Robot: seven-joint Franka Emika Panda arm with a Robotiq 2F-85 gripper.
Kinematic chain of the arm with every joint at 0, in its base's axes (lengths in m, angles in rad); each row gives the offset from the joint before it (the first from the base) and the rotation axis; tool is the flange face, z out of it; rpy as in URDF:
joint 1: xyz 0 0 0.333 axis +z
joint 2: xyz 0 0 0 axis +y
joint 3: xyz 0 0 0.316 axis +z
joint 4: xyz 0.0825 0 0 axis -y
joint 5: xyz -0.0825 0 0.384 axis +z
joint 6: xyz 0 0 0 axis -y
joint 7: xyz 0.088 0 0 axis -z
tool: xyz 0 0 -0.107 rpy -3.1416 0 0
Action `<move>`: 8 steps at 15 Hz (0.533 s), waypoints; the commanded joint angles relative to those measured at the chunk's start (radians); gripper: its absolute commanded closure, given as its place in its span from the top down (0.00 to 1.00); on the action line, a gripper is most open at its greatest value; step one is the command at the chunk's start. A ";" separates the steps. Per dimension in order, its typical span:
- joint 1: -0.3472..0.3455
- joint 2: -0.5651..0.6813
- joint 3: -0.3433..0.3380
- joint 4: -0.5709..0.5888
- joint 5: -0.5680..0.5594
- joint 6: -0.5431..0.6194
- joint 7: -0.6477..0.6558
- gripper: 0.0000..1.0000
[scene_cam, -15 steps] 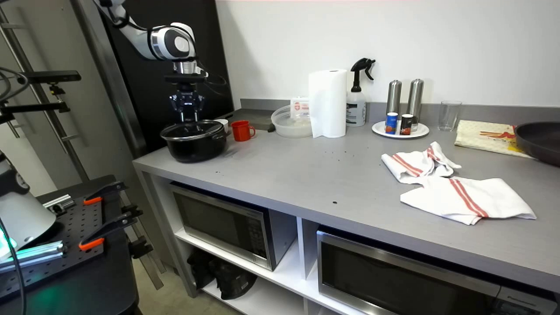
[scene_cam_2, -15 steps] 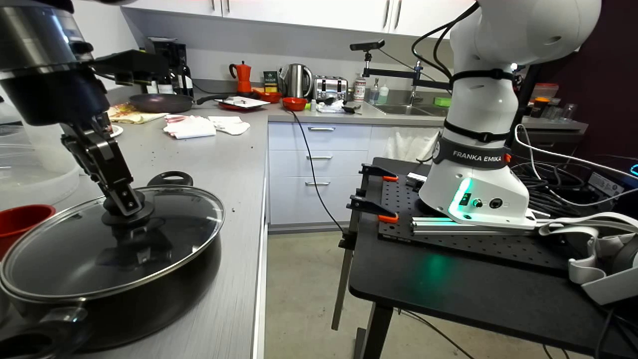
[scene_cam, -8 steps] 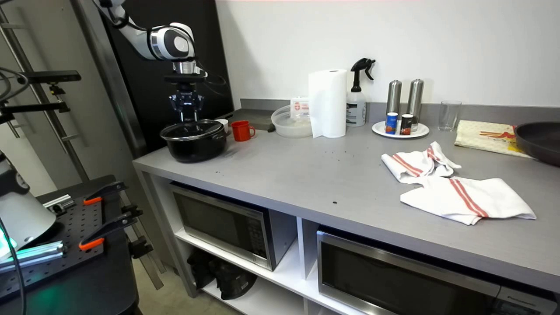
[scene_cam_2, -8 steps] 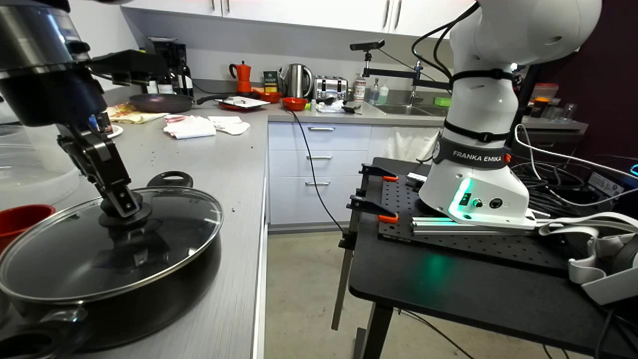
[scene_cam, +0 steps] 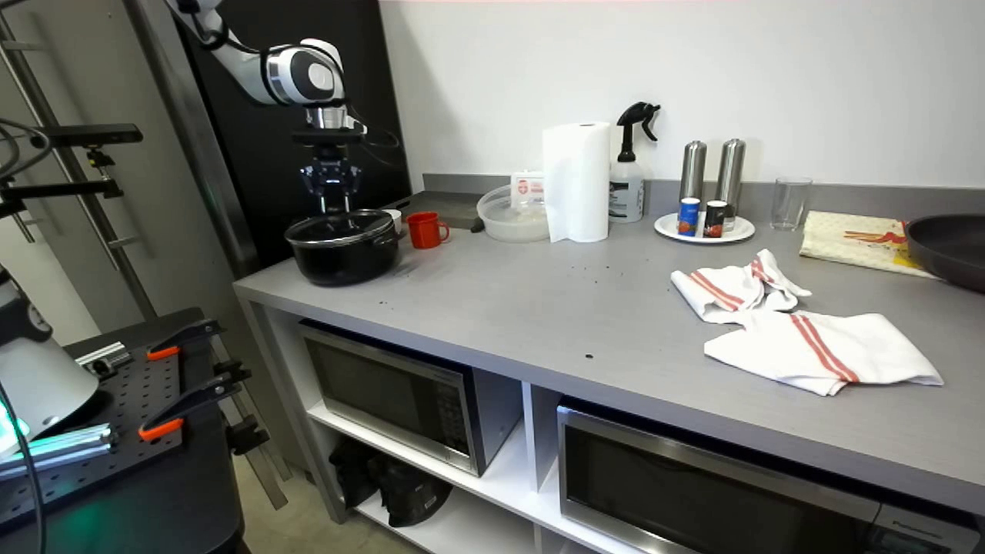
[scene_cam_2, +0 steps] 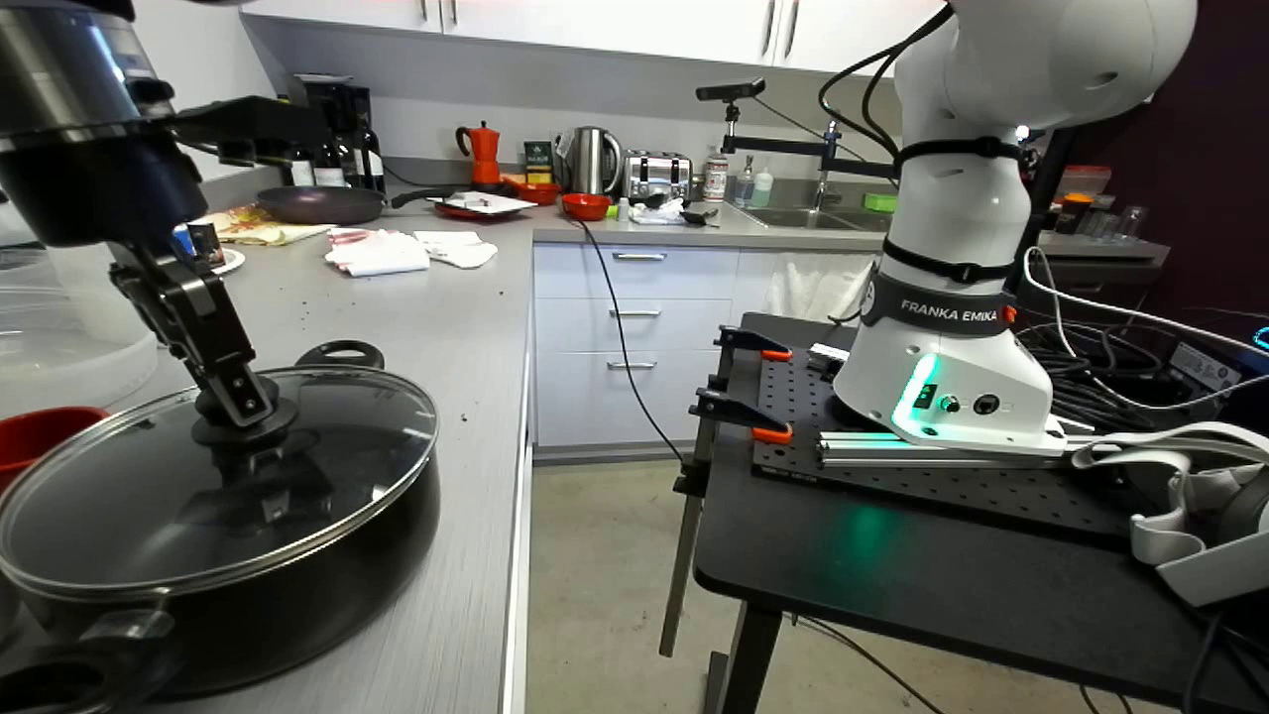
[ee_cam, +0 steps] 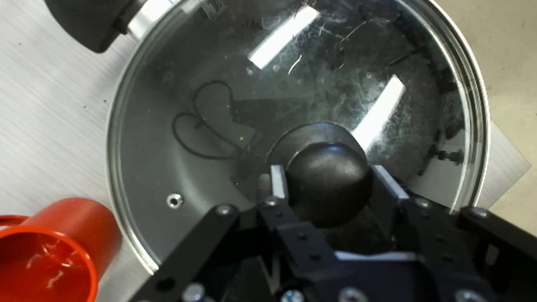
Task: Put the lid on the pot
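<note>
Clear-glass lid (scene_cam_2: 213, 491) sits directly below pincer (ee_cam: 333, 183), which is clamped on the lid's dark centre knob (ee_cam: 329, 178), a pad (ee_cam: 278, 182) each side, metal rim (ee_cam: 114, 142) over black pot (scene_cam: 350, 263) near edge of tabletop (scene_cam: 500, 300), can't tell if fully seated, red mug (scene_cam: 425, 231) just beside.

L-shaped gray countertop (scene_cam_2: 476, 327); white drawers (scene_cam_2: 684, 327) under its far run in an exterior view, white upper cabinets (scene_cam_2: 615, 28) overhead. White wall (scene_cam: 492, 85) behind, white shelving (scene_cam: 469, 527) underneath. Black table (scene_cam_2: 942, 605) stands apart, beige floor (scene_cam_2: 595, 555) between. Dark maroon wall (scene_cam_2: 1214, 178) past table. Brightly lit.
</note>
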 commanded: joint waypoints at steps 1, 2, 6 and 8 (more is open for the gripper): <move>0.005 0.004 -0.005 0.043 -0.007 -0.039 -0.018 0.25; 0.005 0.006 -0.005 0.047 -0.006 -0.042 -0.020 0.25; 0.004 0.015 -0.006 0.057 -0.006 -0.046 -0.022 0.25; 0.002 0.022 -0.006 0.061 -0.004 -0.047 -0.024 0.25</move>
